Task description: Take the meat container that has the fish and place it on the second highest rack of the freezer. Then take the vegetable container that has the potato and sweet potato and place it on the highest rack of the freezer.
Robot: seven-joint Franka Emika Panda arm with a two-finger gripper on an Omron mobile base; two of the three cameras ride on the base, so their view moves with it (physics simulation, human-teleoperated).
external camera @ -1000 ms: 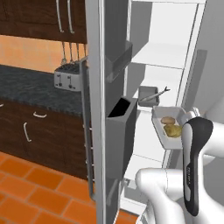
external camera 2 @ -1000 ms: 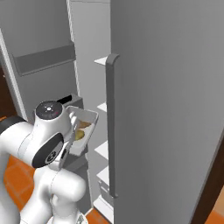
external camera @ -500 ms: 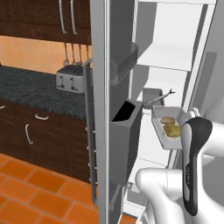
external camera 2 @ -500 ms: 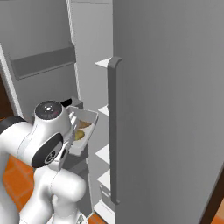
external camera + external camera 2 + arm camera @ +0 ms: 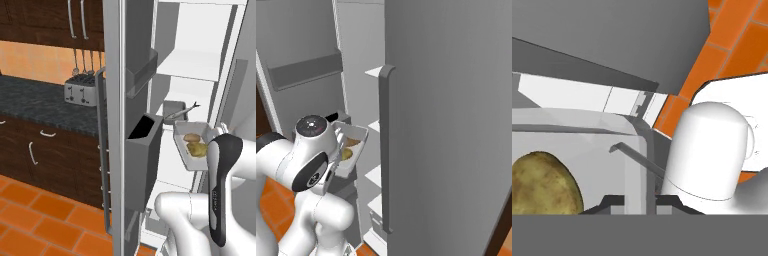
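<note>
Where the orange tile floor (image 5: 35, 215) meets dark cabinets, a toaster (image 5: 80, 92) sits on the counter; freezer door (image 5: 127, 125) open. Vegetable container (image 5: 192, 150) with potatoes held aloft beside the shelves; gripper (image 5: 639, 200) clamps its rim in the hand view. Left base view shows the fish container (image 5: 175, 112) behind.

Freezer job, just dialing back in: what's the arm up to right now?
The arm is holding the vegetable container, with the potato and sweet potato inside, up in front of the open freezer. The gripper is clamped on the container's rim. The meat container with the fish already sits on a rack just behind it. The vegetable container is not yet on any rack; the highest rack is well above it.
</note>
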